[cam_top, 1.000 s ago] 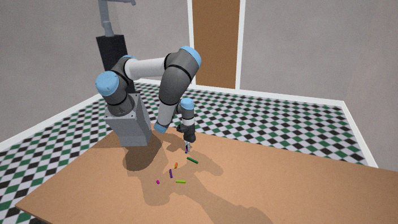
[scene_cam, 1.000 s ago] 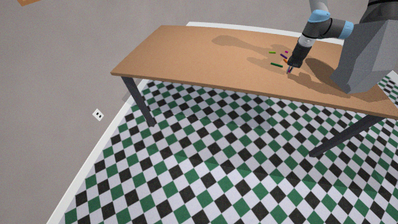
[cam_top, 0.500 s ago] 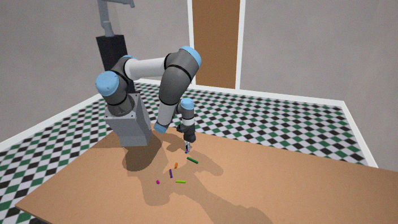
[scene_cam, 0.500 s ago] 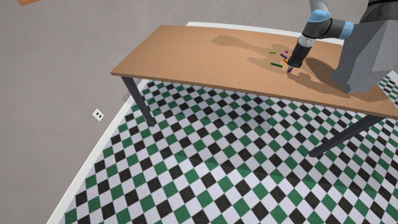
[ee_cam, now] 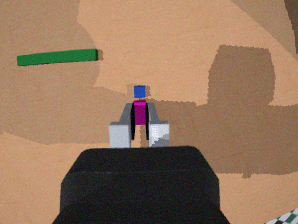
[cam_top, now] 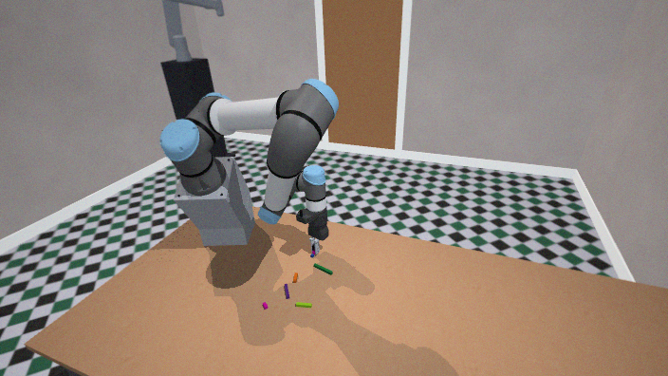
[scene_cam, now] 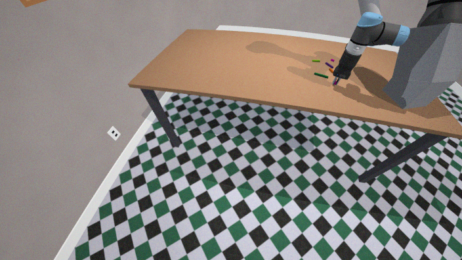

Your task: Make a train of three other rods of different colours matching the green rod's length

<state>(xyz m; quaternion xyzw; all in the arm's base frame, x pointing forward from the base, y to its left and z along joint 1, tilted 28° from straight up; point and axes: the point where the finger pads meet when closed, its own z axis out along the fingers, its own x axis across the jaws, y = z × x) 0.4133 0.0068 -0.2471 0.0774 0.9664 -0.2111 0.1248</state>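
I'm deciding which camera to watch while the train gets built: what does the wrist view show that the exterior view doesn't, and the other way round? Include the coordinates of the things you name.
Only the wrist view: the blue rod [ee_cam: 139, 91] plainly, just ahead of the magenta rod between the fingers.

Only the exterior view: the lime rod [scene_cam: 315, 61], the purple rod [scene_cam: 329, 65], the orange rod [scene_cam: 331, 70], a second magenta rod [scene_cam: 333, 60], the table legs [scene_cam: 161, 118] and a wall socket [scene_cam: 113, 133].

Both: the green rod [scene_cam: 321, 75] [ee_cam: 57, 57], the gripper [scene_cam: 335, 83] [ee_cam: 140, 114], and parts of the tabletop [scene_cam: 213, 65] [ee_cam: 50, 110] and checkered floor [scene_cam: 230, 184] [ee_cam: 290, 218].
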